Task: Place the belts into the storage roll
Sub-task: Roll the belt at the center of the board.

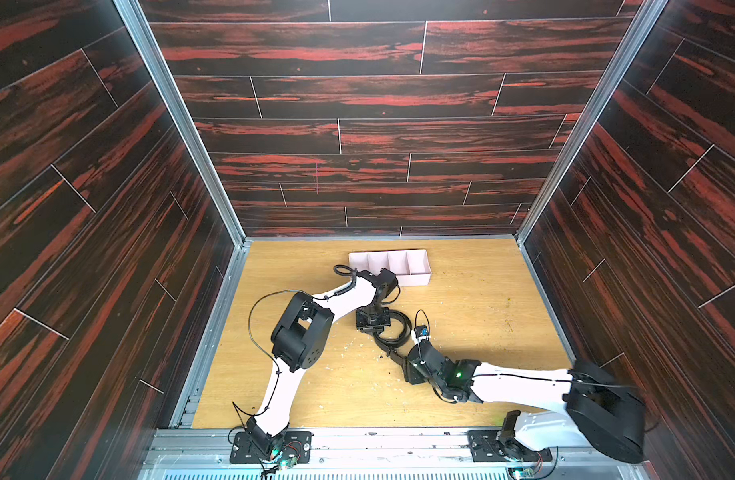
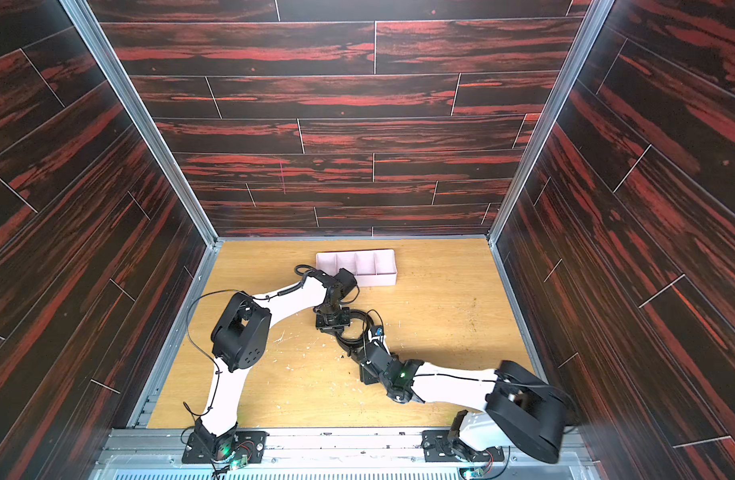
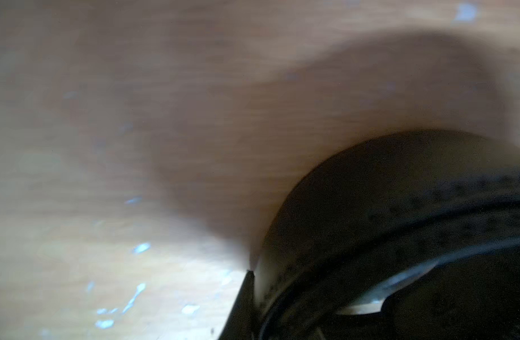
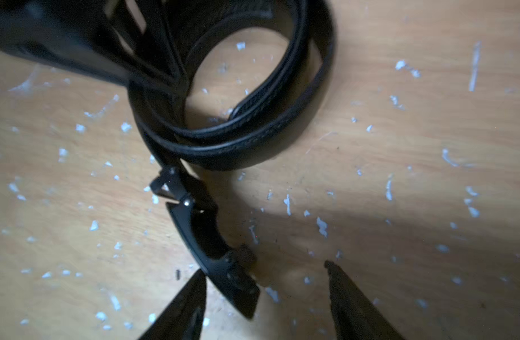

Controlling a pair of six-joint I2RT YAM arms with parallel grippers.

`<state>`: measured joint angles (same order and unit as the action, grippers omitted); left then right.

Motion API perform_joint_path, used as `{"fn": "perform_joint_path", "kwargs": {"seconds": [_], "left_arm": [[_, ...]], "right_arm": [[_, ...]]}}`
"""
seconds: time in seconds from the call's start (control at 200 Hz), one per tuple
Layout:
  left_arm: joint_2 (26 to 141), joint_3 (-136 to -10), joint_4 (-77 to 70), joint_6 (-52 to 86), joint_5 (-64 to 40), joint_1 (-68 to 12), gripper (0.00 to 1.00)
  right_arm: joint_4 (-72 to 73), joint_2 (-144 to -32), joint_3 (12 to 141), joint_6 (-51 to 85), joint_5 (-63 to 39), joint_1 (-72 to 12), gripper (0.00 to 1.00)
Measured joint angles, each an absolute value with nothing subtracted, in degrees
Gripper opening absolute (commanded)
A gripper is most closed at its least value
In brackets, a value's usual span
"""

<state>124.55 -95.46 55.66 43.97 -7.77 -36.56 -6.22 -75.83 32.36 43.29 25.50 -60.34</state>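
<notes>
The black belt [image 1: 402, 328] lies loosely coiled on the wooden table, in front of the pale pink storage roll [image 1: 417, 279], whose compartments hold nothing. My left gripper [image 1: 375, 331] points down at the coil's left side, shut on the strap. In the left wrist view the strap [image 3: 399, 220] presses against one finger [image 3: 241, 306]. My right gripper [image 4: 264, 269] stands open low over the table. The belt's black buckle [image 4: 220, 265] lies between its fingers, close to one of them and not gripped. The coil [image 4: 252, 138] sits just beyond.
Dark red wood-patterned walls [image 1: 108, 249] close the table in on three sides. A metal rail [image 1: 378, 444] with both arm bases runs along the front. White flecks [image 1: 349, 345] dot the tabletop. The left arm's elbow [image 1: 301, 330] rises left of the belt.
</notes>
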Motion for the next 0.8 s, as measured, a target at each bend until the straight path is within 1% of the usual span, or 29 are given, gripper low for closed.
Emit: {"fn": "perform_joint_path", "kwargs": {"seconds": [0.185,0.321,0.451,0.616,0.797], "left_arm": [[122.98,-93.19,55.86,52.93,-6.17,-36.42,0.00],[121.25,-90.54,54.92,58.41,-6.15,-36.32,0.00],[121.25,-90.87,55.02,60.36,-6.55,-36.32,0.00],[121.30,-91.50,55.57,61.84,-6.46,-36.18,0.00],[121.30,-91.53,55.51,62.61,-6.52,-36.05,0.00]], "right_arm": [[-17.98,-74.94,41.04,52.10,23.92,-60.01,0.78],[-20.18,-73.84,41.91,57.82,18.57,-59.99,0.77],[-20.84,-73.93,42.26,59.77,13.52,-60.62,0.77],[-18.98,-74.00,42.26,61.17,7.07,-60.93,0.77],[-9.28,-78.30,39.16,65.10,1.78,-60.77,0.78]]}}
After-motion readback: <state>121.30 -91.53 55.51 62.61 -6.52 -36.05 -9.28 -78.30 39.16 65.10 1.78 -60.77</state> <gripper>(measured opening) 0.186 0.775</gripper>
